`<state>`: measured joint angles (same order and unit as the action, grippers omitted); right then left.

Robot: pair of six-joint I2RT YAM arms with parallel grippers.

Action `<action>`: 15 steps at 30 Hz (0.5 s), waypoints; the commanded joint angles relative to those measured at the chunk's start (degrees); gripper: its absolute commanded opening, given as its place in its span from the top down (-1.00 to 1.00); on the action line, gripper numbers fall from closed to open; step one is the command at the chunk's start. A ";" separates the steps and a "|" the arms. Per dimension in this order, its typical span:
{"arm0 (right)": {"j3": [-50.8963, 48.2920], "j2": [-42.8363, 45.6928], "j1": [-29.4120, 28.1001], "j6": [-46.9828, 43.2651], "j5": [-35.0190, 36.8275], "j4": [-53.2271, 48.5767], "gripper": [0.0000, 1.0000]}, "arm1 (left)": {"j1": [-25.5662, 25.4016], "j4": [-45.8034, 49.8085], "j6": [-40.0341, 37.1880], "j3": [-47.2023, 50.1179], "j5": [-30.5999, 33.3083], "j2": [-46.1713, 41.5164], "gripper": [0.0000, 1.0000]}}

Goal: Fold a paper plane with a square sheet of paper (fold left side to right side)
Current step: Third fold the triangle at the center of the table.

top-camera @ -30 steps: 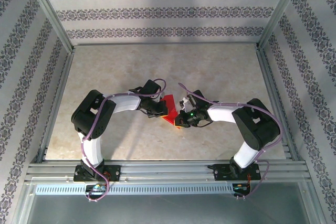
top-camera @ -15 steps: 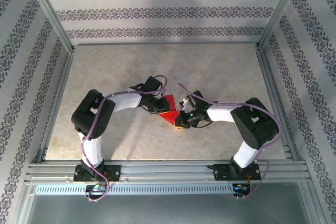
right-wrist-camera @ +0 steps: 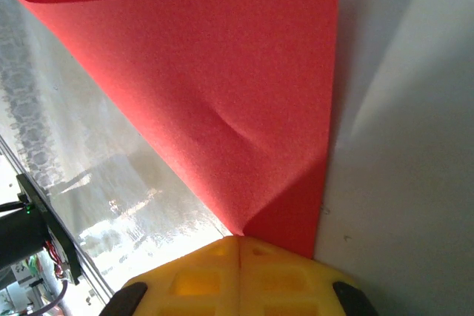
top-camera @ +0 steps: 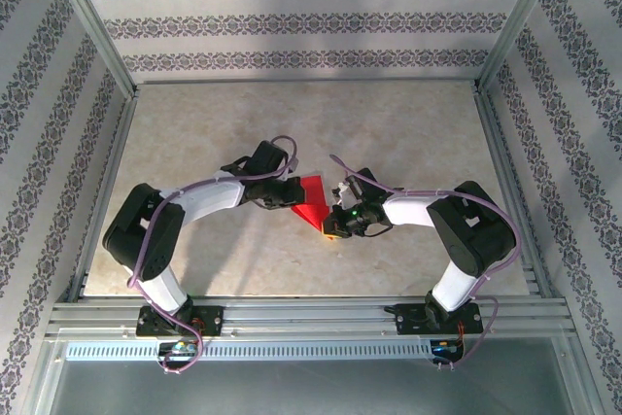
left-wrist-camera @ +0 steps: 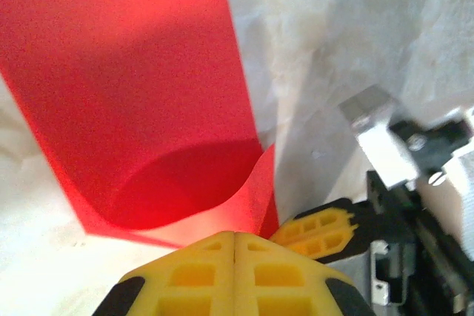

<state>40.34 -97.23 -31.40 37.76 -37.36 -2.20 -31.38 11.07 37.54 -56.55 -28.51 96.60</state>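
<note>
Top view: the left arm comes in from 8 o'clock. The left gripper [top-camera: 289,195] is above the 9 o'clock edge of the red sheet [top-camera: 311,203]. In the left wrist view its yellow pads [left-wrist-camera: 200,279] are pressed together with no gap. A lifted flap of the sheet curls up and passes behind them, so the left claw is closed but empty, above the sheet. The flap edge there is curved, not creased flat. The long straight edge of the sheet runs toward 12 o'clock over pale table.

The sheet lies near the middle of the table [top-camera: 408,133], slightly toward 6 o'clock, between the two claws. It looks partly folded, with a pointed corner at 5 o'clock.

The right gripper [top-camera: 333,219] is at the sheet's 5 o'clock corner. In the right wrist view its jaws are closed and two paper layers converge into the pads [right-wrist-camera: 207,279], so it is clamped on the sheet's corner. The upper layer has a faint wrinkle.

The two claws are just beside each other. There is a wide bare surface toward 12, 9 and 3 o'clock. A metal rail [top-camera: 311,316] borders 6 o'clock, well apart from the sheet.
</note>
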 commanded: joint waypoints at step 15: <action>-1.31 0.02 -0.78 -1.02 7.57 -7.99 1.00 | -2.93 -12.85 5.17 5.34 -3.44 1.88 1.00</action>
<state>40.36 -96.44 -31.77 37.58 -35.44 -3.20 -33.17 1.17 41.28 -51.09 -31.22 97.17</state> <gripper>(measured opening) 0.055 0.064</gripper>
